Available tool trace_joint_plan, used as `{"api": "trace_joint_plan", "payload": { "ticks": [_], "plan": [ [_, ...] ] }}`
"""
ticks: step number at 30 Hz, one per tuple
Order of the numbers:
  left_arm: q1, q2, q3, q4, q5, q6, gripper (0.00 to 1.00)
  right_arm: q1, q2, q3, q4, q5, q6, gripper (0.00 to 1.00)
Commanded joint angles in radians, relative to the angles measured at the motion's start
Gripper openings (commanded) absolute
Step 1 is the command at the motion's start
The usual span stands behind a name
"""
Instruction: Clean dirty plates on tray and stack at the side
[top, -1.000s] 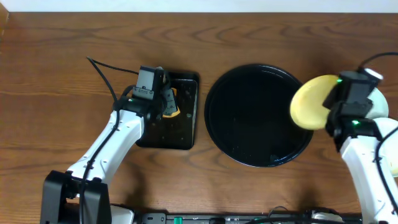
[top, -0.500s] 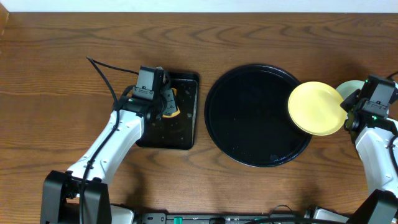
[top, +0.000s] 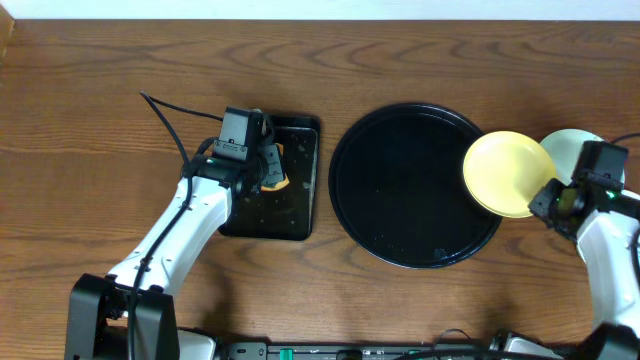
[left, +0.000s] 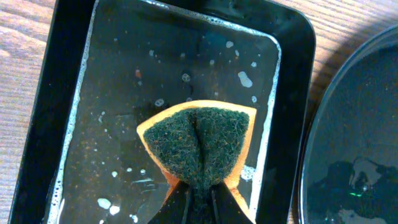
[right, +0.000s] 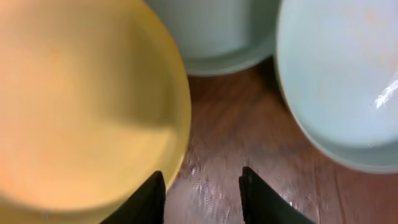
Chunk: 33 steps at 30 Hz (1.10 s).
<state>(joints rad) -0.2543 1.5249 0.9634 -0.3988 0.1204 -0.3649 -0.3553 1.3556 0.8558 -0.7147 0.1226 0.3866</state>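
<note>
Right claw hangs released, yellow plate just to its left. Left claw grasps a sponge ahead of it

Yellow plate overlaps black tray's right rim; two mint plates beside it

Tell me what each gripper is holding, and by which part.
Left gripper pinches the sponge at the middle of one edge, creasing it. Right gripper holds nothing: jaws open beside the yellow plate rim.

A yellow plate, mint plates, black tray.
</note>
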Motion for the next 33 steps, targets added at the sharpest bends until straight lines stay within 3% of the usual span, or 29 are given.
{"api": "trace_joint_plan", "payload": {
  "ticks": [1, 10, 14, 16, 25, 33],
  "plan": [
    [0.003, 0.005, -0.01, -0.011, -0.01, 0.013, 0.08, -0.064, -0.06, 0.012, -0.043, -0.023, 0.04, 0.4],
    [0.003, 0.005, -0.01, -0.012, -0.009, 0.013, 0.08, -0.246, -0.06, -0.022, -0.101, -0.022, 0.04, 0.38],
    [0.003, 0.005, -0.01, -0.012, -0.009, 0.013, 0.08, -0.29, -0.06, -0.059, -0.031, -0.027, 0.048, 0.2],
    [0.003, 0.005, -0.01, -0.012, -0.009, 0.013, 0.08, -0.294, -0.06, -0.065, 0.009, -0.026, 0.047, 0.01],
    [0.003, 0.005, -0.01, -0.012, -0.009, 0.013, 0.09, -0.294, -0.012, -0.068, 0.224, -0.008, 0.092, 0.01],
    [0.003, 0.005, -0.01, -0.012, -0.009, 0.013, 0.08, -0.294, 0.142, -0.068, 0.376, -0.001, 0.092, 0.01]
  ]
}}
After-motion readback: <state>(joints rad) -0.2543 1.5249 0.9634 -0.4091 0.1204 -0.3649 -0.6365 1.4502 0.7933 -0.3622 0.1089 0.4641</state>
